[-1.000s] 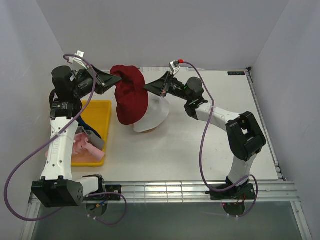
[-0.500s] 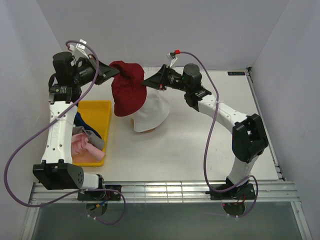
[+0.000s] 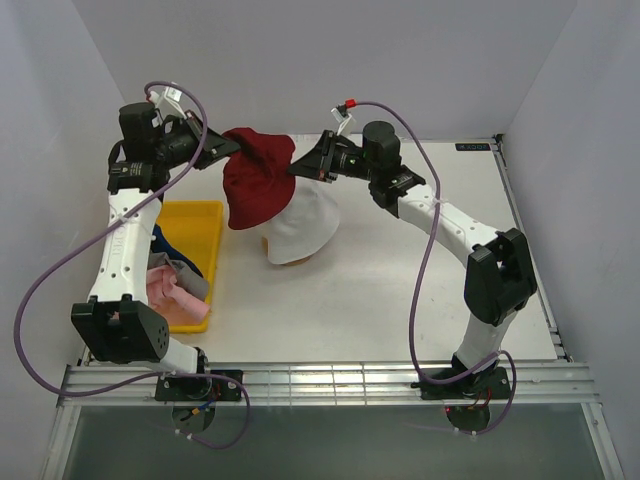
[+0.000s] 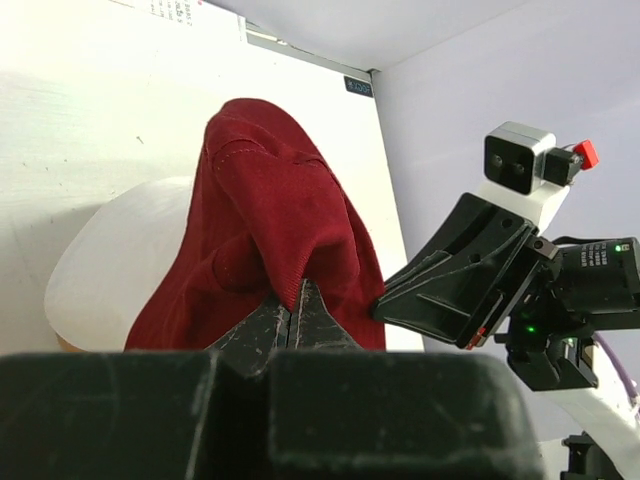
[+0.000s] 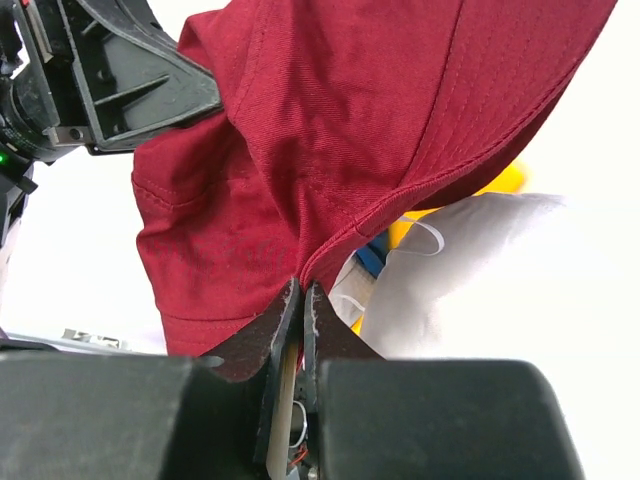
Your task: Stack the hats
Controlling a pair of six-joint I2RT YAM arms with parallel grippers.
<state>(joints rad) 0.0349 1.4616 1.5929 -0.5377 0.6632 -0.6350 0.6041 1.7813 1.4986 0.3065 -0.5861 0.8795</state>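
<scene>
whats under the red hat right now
A pale hat sits dome-up below the red hat, held by the left gripper and right gripper. Red fabric covers the pale hat's far left side; what the pale hat rests on is mostly hidden.

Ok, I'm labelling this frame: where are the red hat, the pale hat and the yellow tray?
red hat [image 3: 258,190], top external view, middle of its fabric.
pale hat [image 3: 305,232], top external view, its side.
yellow tray [image 3: 195,226], top external view, bare floor.

Bright even overhead light, soft shadows, blown-out whites, blurred wrist-view foregrounds
</scene>
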